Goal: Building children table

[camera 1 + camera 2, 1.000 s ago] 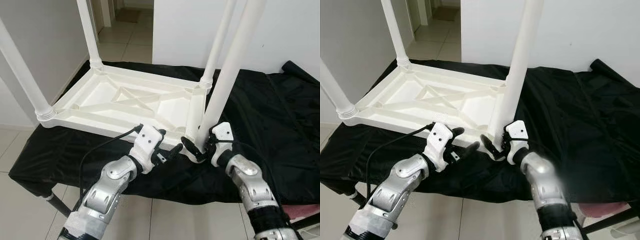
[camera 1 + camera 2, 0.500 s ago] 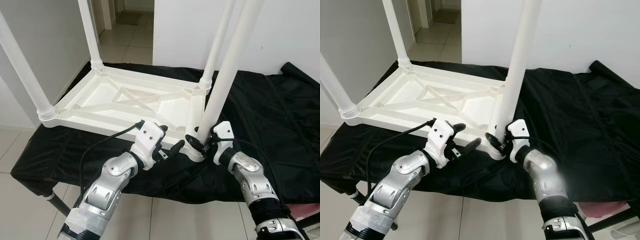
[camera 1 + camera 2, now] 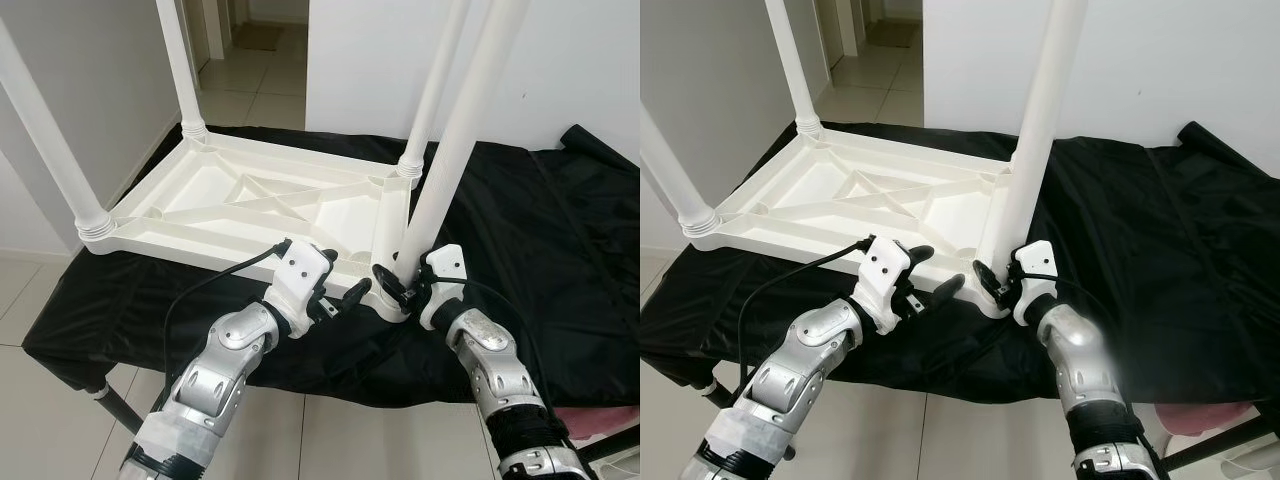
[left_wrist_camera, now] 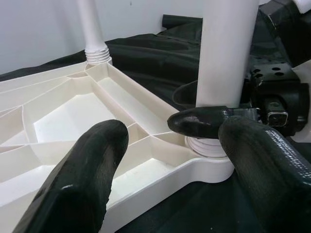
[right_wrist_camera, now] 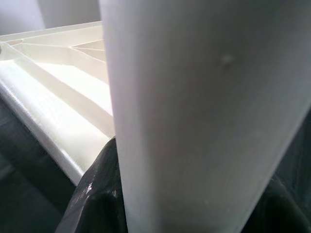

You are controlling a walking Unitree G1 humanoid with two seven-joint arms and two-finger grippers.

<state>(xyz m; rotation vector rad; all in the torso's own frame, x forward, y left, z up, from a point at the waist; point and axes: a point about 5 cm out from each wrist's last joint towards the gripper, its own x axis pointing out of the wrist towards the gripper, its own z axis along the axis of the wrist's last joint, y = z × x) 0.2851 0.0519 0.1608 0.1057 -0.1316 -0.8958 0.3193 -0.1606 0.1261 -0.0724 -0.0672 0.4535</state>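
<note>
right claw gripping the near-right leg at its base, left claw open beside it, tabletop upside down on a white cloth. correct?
Not quite: the cloth is black, not white, as the left eye view shows. The rest holds: the right claw grips the near-right leg at its base, the left claw sits open beside it, and the tabletop lies upside down.

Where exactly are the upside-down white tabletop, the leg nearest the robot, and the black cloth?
white tabletop point(image 3: 215, 195), left eye view, on its ribbed underside.
nearest leg point(image 3: 450, 150), left eye view, midway up its shaft.
black cloth point(image 3: 540, 230), left eye view, a bare stretch right of the tabletop.
</note>
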